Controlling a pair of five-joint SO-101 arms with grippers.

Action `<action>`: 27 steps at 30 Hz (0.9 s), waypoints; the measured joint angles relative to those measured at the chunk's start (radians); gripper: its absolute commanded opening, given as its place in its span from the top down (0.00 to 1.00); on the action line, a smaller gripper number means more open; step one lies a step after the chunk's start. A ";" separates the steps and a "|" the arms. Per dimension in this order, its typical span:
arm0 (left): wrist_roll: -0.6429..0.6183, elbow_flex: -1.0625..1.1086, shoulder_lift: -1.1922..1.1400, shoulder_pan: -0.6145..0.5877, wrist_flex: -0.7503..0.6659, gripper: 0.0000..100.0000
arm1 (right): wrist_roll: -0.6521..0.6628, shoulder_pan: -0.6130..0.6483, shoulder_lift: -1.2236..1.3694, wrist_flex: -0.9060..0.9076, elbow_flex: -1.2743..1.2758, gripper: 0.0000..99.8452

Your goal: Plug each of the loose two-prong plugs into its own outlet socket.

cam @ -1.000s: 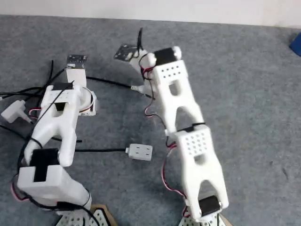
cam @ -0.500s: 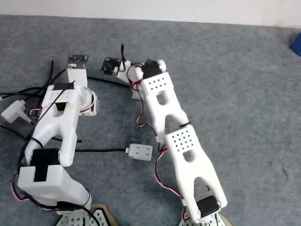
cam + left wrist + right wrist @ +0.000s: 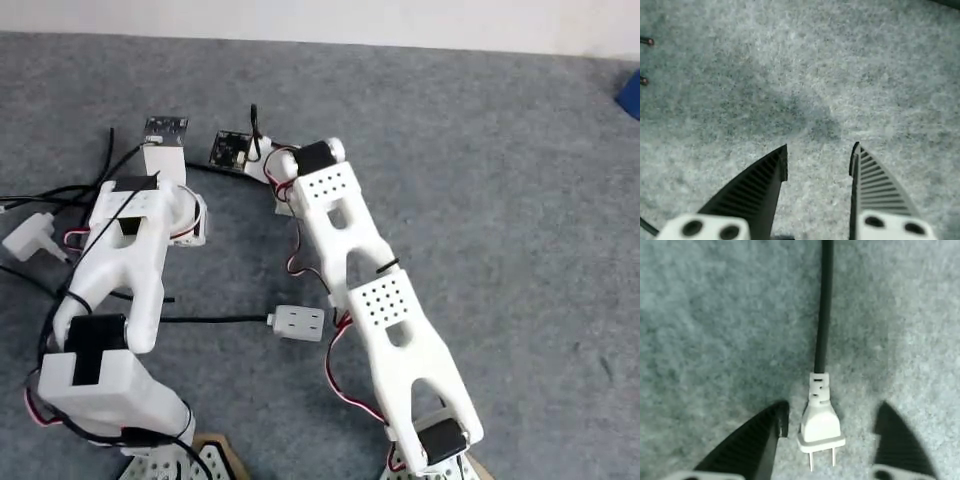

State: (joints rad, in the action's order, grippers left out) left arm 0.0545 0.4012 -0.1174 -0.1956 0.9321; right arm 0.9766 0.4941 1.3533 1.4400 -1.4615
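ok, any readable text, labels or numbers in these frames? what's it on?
None readable.
The two-prong plug shows only moulded notches on its neck, no letters.
The outlet socket shows slots alone.
Marks on the circuit boards at the arms' wrists are too small to read.

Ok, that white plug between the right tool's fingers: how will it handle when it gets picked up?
The white plug looks small and rigid, so probably light and firm to pinch. Its tapered, smooth body may slip or twist in the open right tool. The black cord runs off straight, looks fairly stiff, and will likely tug the plug sideways.
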 measured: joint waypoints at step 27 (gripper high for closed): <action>0.000 0.000 0.000 0.002 0.000 0.79 | -0.664 -0.400 -0.457 0.307 0.450 0.99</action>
State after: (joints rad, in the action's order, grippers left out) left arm 0.0545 0.4012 -0.1174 -0.1941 0.9321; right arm 0.3122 0.0936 0.8961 1.7469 -1.0119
